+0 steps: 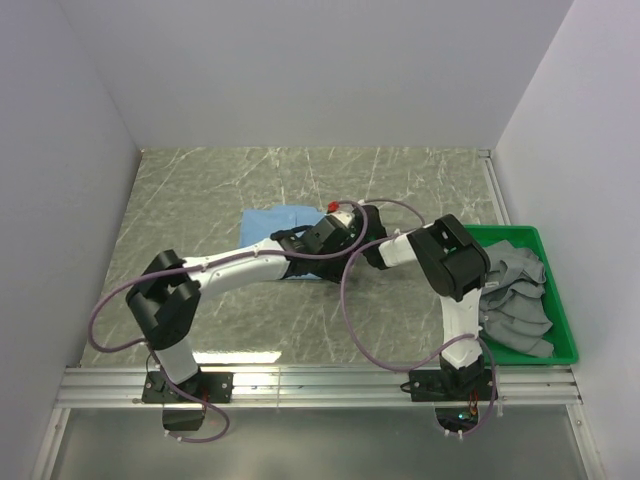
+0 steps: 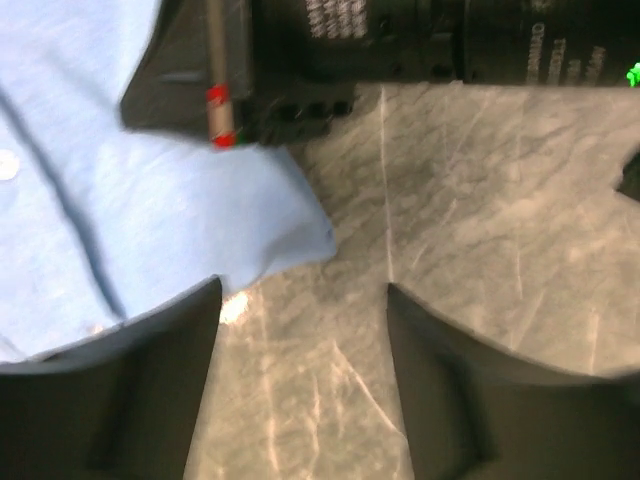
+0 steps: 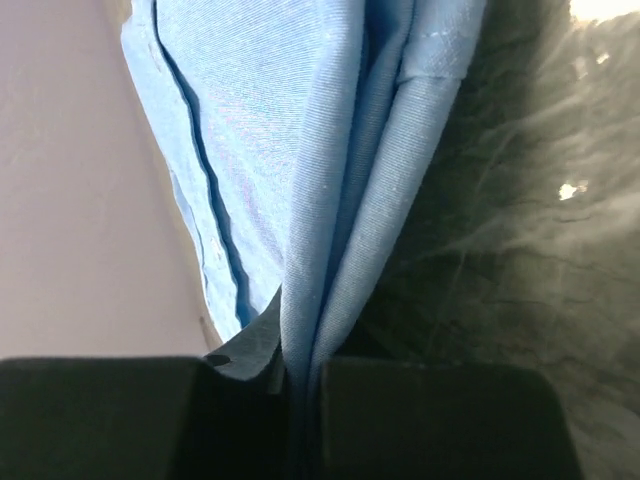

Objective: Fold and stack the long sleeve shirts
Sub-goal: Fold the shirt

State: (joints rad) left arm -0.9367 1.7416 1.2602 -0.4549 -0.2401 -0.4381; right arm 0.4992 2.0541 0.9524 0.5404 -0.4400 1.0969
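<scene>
The right gripper (image 3: 305,372) is clamped on a pinched fold of the light blue shirt (image 3: 300,150), which lies at the middle of the marble table (image 1: 200,200), the left gripper (image 2: 303,300) stands jaws apart just beside its corner, and what look like grey shirts (image 1: 515,295) fill the green tray (image 1: 500,232).

The work surface is formed by a table (image 1: 200,200) with a dark grey-green marbled top crossed by pale veins. It is enclosed on three sides by plain, matt, pale walls: a back wall (image 1: 320,70), a left wall (image 1: 50,200) and a right wall (image 1: 590,130). A metal rail (image 1: 320,385) is fitted along the near edge. Overhead light is reflected as a bright patch (image 1: 250,355) just beyond the rail.
</scene>
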